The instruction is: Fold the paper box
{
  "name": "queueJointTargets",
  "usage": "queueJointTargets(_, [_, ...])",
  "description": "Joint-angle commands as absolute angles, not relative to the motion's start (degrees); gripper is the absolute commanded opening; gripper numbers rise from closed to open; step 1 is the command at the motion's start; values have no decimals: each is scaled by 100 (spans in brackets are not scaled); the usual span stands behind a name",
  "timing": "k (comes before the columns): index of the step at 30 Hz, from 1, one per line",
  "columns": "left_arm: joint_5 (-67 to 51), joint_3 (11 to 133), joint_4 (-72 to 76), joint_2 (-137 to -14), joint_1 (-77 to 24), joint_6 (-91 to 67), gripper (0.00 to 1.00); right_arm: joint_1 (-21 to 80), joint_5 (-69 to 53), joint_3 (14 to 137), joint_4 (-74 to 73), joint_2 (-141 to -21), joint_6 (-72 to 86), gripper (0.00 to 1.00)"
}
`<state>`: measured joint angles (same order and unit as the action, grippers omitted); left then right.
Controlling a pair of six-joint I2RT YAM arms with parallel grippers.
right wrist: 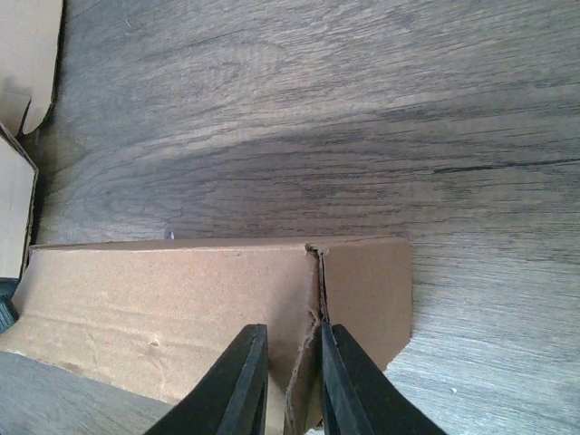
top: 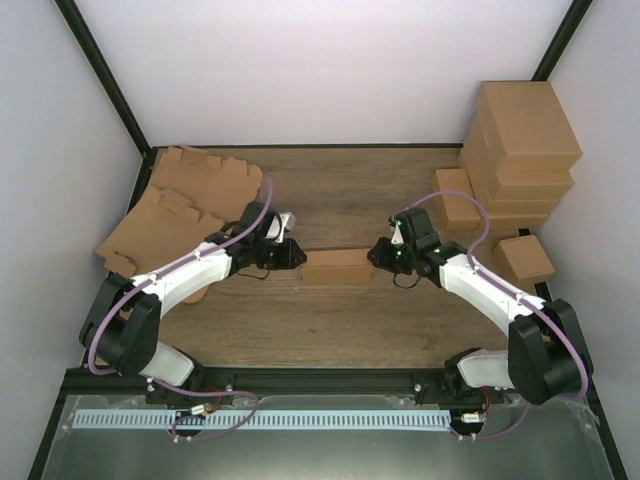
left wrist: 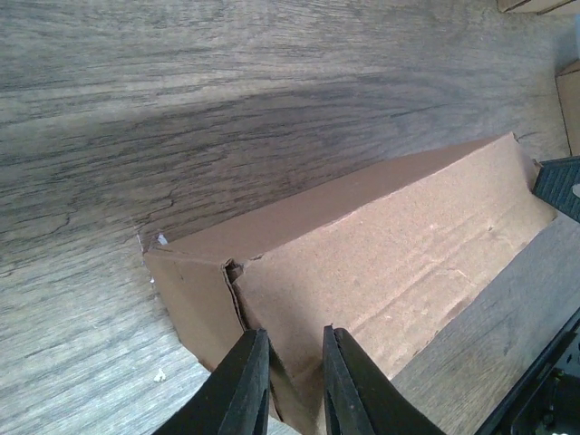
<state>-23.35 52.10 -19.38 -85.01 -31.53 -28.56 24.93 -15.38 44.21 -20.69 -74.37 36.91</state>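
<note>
The paper box (top: 338, 268) is a small brown cardboard box in closed rectangular form, lying on the wooden table between both arms. My left gripper (top: 298, 255) is at its left end. In the left wrist view the gripper (left wrist: 294, 333) is at the box's near corner, with its fingers slightly open. My right gripper (top: 375, 255) is at the right end. In the right wrist view it (right wrist: 292, 328) is slightly open at the seam where an end flap meets the side wall.
A pile of flat die-cut cardboard blanks (top: 180, 200) lies at the back left. Finished boxes (top: 520, 150) are stacked at the back right, with one more box (top: 525, 258) beside the right arm. White walls enclose the table.
</note>
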Motion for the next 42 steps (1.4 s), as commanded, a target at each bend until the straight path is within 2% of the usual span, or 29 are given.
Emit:
queueJointTargets(1, [-2342,5052,-2125,-8622,-3181,-2801,19,2496,-1514,4326,-2336,-7474,3591,18])
queueJointTargets(4, [-2200,5335,-2318,-8512,-3181,-2767,22,2496,-1323,4517,-2452,-7289,3566,22])
queueJointTargets(8, [-1858,5811,-2762,-8343,-3181,-2667,41,2490,-1114,4927,-2688,-7155,3439,33])
queueJointTargets(11, [-1690,6042,-2939,-8189,-3171,-2635,45,2480,-1115,5173,-2835,-7145,3327,33])
queueJointTargets(13, [-1704,6112,-2930,-8051,-3171,-2665,42,2479,-1129,5270,-2876,-7099,3301,33])
queueJointTargets(17, [-2166,6105,-2743,-7995,-3174,-2723,24,2466,-1596,5298,-2731,-7062,3175,27])
queueJointTargets(19, [-2524,6028,-2584,-8086,-3173,-2768,14,2434,-1941,5287,-2649,-7168,3133,18])
queueJointTargets(21, [-2778,5864,-2342,-8147,-3161,-2841,5,2310,-2442,5214,-2511,-7293,3079,4])
queueJointTargets(22, [-2891,5778,-2219,-8165,-3137,-2893,4,2210,-2799,5129,-2365,-7341,3044,1])
queueJointTargets(29, [-3989,5121,-1095,-8202,-2795,-3229,4,1566,-5236,4204,-753,-7376,3114,1])
queueJointTargets(35, [-4679,4799,-447,-8360,-2544,-3471,4,1443,-6147,4185,-318,-7951,3139,1])
queueJointTargets(42, [-4930,4433,63,-8704,-2442,-3463,4,1270,-6345,3990,122,-8409,3134,1])
